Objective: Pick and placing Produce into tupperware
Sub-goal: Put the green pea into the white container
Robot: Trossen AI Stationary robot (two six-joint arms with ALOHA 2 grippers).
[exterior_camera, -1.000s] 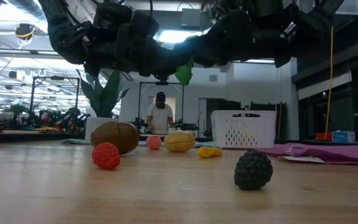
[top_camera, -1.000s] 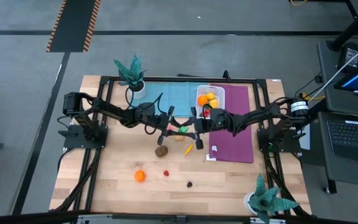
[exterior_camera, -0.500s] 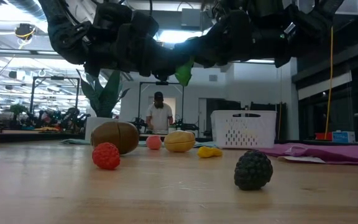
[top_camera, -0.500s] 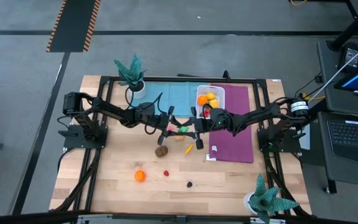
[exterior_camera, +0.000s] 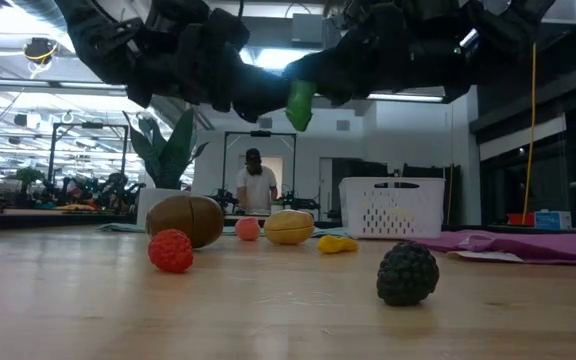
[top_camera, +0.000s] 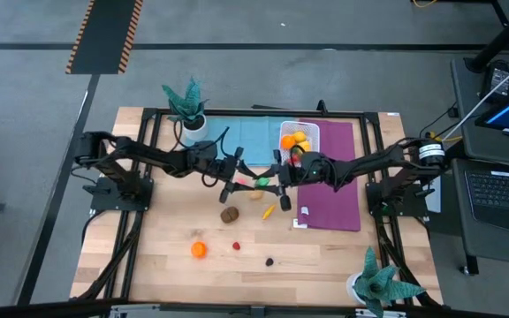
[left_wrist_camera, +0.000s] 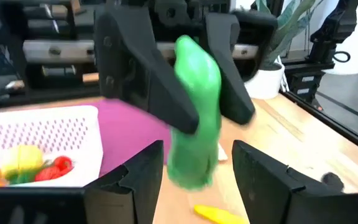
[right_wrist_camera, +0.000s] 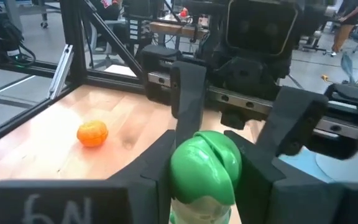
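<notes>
A green piece of produce [top_camera: 261,183] hangs above the middle of the table, between my two grippers. My right gripper [right_wrist_camera: 204,180] comes from the table's right and is shut on it. My left gripper [left_wrist_camera: 197,177] faces it from the left and is open. Its fingers stand on either side of the piece's lower end, and I see a gap on one side. The white tupperware [top_camera: 300,140] stands on the purple mat's far end with orange, yellow and red pieces inside. More produce lies on the wood nearer the front. My right gripper pinches the green piece's two sides [left_wrist_camera: 197,81] between its two fingers [left_wrist_camera: 143,87]. The fingers come level from the table's right and lie across the long piece. It hangs upright, lifted clear of the table, its lower end below the fingers.
On the wood lie a brown piece [top_camera: 229,214], a yellow one [top_camera: 269,210], an orange one [top_camera: 199,250], a red one [top_camera: 236,246] and a dark one [top_camera: 269,261]. A purple mat [top_camera: 334,199] and a blue mat [top_camera: 247,132] lie at the back. Potted plants [top_camera: 186,106] [top_camera: 378,283] stand at two corners.
My left arm has risen a little. The green piece, tilted before, now hangs more upright in the same place above the table.
</notes>
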